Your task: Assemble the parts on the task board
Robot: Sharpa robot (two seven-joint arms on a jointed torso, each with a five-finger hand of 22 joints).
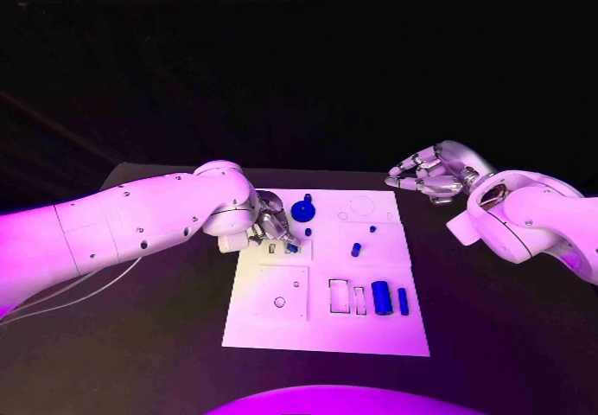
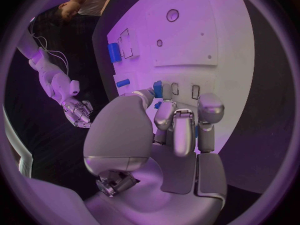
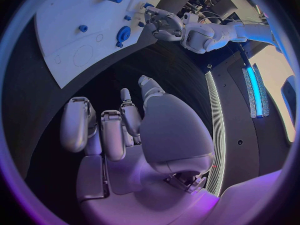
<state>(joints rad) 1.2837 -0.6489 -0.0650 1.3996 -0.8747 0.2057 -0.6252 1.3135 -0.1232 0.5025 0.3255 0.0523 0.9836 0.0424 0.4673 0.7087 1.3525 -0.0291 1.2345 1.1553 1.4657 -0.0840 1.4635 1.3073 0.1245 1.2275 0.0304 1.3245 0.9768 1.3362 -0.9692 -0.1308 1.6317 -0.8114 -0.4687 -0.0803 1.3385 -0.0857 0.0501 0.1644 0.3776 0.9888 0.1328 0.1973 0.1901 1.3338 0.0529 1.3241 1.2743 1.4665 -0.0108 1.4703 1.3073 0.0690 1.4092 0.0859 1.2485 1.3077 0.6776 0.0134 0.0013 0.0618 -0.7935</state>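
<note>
White, the task board [image 1: 327, 333] lies flat in the middle of the black counter [image 1: 499, 320]. The left robot hand [image 1: 272, 230] is down on the board's upper left part, its fingers curled over a small blue part [image 2: 157, 89] by the little slots; the left wrist view shows the blue piece at the fingertips [image 2: 164, 116], but whether it is pinched or merely touched I cannot tell. A round blue part [image 1: 303, 212] sits just beside that hand. Two small blue pegs [image 1: 355, 249] stand near the board's middle, and a blue cylinder [image 1: 381, 297] with a thinner blue bar [image 1: 403, 300] lies in the lower right. The right robot hand [image 1: 430, 173] hovers off the board beyond its far right corner, fingers loosely apart, holding nothing.
</note>
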